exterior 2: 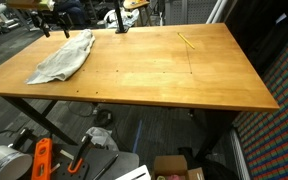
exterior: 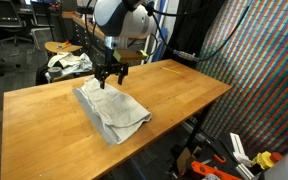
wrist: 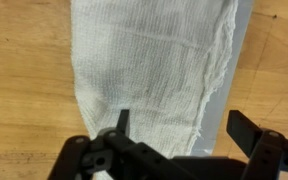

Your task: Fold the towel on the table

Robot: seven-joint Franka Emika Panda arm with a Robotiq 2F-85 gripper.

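My gripper (wrist: 184, 128) is released: its two dark fingers (wrist: 122, 122) stand wide apart and grasp nothing. In the wrist view they hang over the towel (wrist: 154, 70); they do not touch it. One finger is over the cloth, the other at its grey-bordered side.

There is one towel. It is off-white, loosely woven and creased, and it lies bunched into a long rumpled strip rather than spread flat. In both exterior views it lies on the one table (exterior: 184, 85), toward one end of the light wooden top and close to its edge, with my gripper (exterior: 106, 78) above the strip's far end.

Past the table, one bundle of white-and-dark patterned fabric (exterior: 69, 64) sits. On the floor in an exterior view stands one open cardboard box (exterior 2: 167, 163); I cannot make out what it holds.
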